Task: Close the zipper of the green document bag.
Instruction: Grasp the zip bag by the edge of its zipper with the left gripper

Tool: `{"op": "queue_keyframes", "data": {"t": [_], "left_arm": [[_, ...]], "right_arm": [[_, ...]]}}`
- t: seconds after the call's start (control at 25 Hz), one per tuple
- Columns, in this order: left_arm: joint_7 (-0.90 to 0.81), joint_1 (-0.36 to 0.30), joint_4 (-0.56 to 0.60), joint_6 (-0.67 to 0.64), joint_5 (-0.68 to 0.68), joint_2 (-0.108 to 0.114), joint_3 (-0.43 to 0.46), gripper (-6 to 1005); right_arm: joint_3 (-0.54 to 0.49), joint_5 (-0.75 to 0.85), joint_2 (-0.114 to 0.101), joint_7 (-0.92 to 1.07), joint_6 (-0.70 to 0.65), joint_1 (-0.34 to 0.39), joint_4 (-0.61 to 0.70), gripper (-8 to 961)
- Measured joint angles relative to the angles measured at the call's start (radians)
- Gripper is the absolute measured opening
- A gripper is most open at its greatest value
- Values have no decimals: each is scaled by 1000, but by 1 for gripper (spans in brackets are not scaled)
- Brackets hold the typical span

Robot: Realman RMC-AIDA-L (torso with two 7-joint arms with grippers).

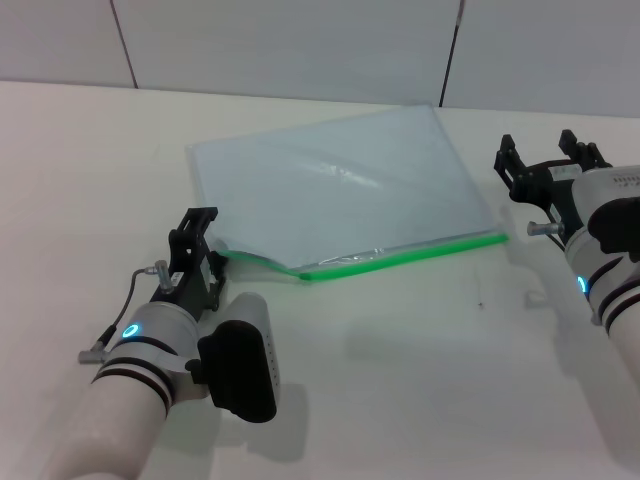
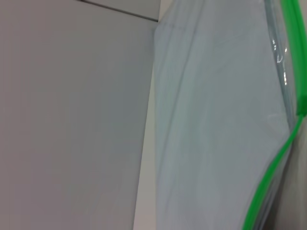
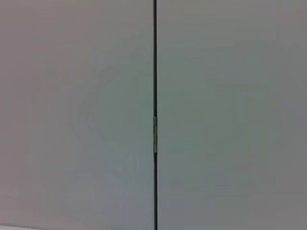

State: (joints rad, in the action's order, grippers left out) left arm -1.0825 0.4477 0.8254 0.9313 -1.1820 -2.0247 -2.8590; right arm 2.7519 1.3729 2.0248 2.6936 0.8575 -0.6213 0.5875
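The green document bag (image 1: 340, 190) lies flat on the white table, a translucent pale blue-green pouch. Its zipper (image 1: 410, 253), a bright green strip, runs along the near edge and bends upward towards the near-left corner. My left gripper (image 1: 212, 255) is right at that corner, touching or nearly touching it. Seen from the left wrist, the bag (image 2: 216, 120) fills about the right half of the frame and the zipper (image 2: 271, 177) curves along one side. I cannot make out a slider. My right gripper (image 1: 540, 150) hovers open just right of the bag's far-right side, holding nothing.
The white table (image 1: 400, 380) stretches in front of the bag. Grey wall panels (image 1: 300, 40) stand behind it. The right wrist view shows only a wall panel seam (image 3: 154, 115).
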Motion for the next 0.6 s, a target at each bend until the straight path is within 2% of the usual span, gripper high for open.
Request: {"op": "queue_keyframes", "data": {"t": [0.6], "left_arm": [[25,7,2,-32,-18,1,0,696]], "right_arm": [[0,0,0,0,0,0,0,753]]}}
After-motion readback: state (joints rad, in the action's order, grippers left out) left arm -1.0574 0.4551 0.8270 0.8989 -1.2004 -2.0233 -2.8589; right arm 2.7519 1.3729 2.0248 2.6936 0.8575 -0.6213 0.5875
